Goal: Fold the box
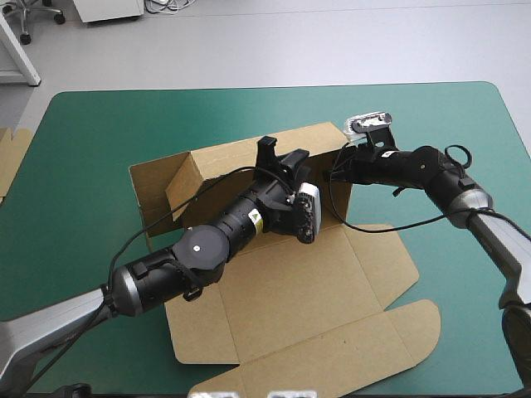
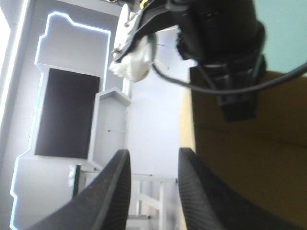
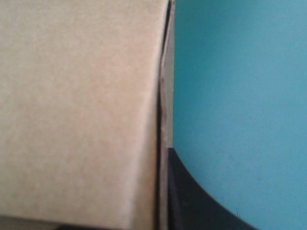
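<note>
Brown cut-board box point(image 1: 282, 290) sits mid teal-green worktop point(image 1: 91, 133), far walls raised, lid flat nearward. Right hand point(image 1: 342, 159) pinches the far-right wall corner, apparently steadying it. Left hand point(image 1: 280, 153), narrowly parted and empty, moves above the box, probably to press the wall.

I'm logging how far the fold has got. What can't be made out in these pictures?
High view: the inside of the box between its raised walls, covered by the left gripper and arm.
Right wrist view: a box wall fills its left half and hides one finger of the right gripper.
High view: more board at the table's left edge, cut off by the frame.
</note>
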